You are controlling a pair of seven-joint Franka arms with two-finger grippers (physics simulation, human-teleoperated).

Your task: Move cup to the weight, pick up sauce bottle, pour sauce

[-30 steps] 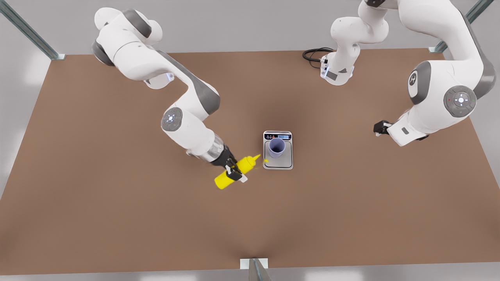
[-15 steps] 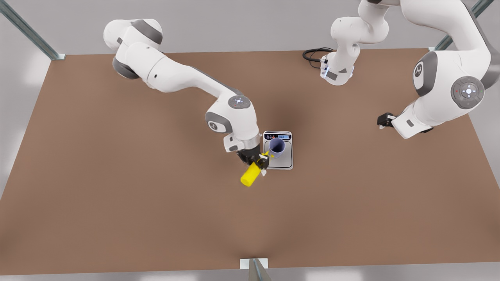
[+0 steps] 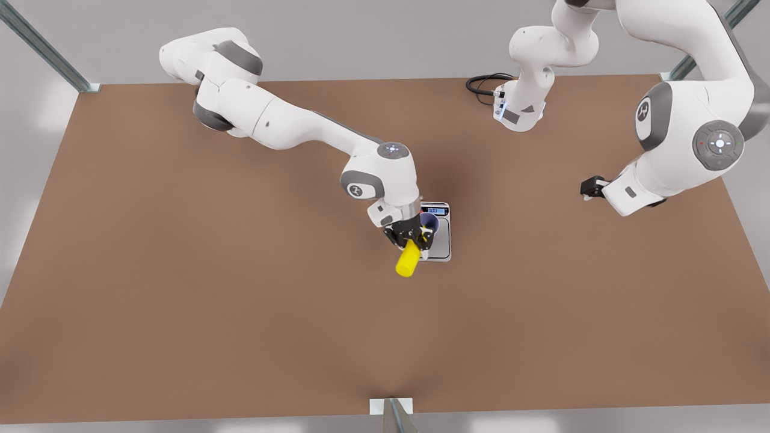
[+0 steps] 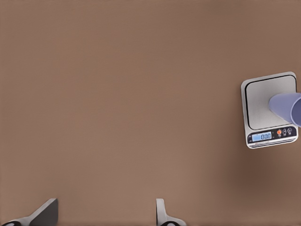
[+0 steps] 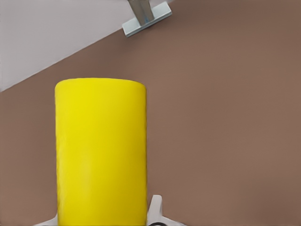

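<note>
The yellow sauce bottle (image 3: 408, 260) hangs tilted at the weight's (image 3: 443, 242) near-left corner, base toward the table's near edge, nozzle end hidden under my right gripper (image 3: 415, 239). That gripper is shut on the bottle, whose yellow body (image 5: 99, 150) stands between its fingers in the right wrist view. The lavender cup (image 3: 431, 220) stands on the weight's plate, partly covered by the gripper. From the left wrist view, the weight (image 4: 268, 101) and cup (image 4: 286, 106) lie far off. My left gripper (image 3: 588, 187) waits open at the front view's right, its fingers (image 4: 162, 214) spread wide.
A black cable (image 3: 481, 84) coils at the back beside an arm base (image 3: 520, 111). A metal bracket (image 3: 391, 409) stands at the table's near edge, also the bracket (image 5: 146, 16) in the right wrist view. Brown tabletop (image 3: 240, 313) stretches around the weight.
My right gripper has carried the bottle toward the front view's right, up to the weight, turning it so its base points at the near edge. The left arm has barely shifted.
</note>
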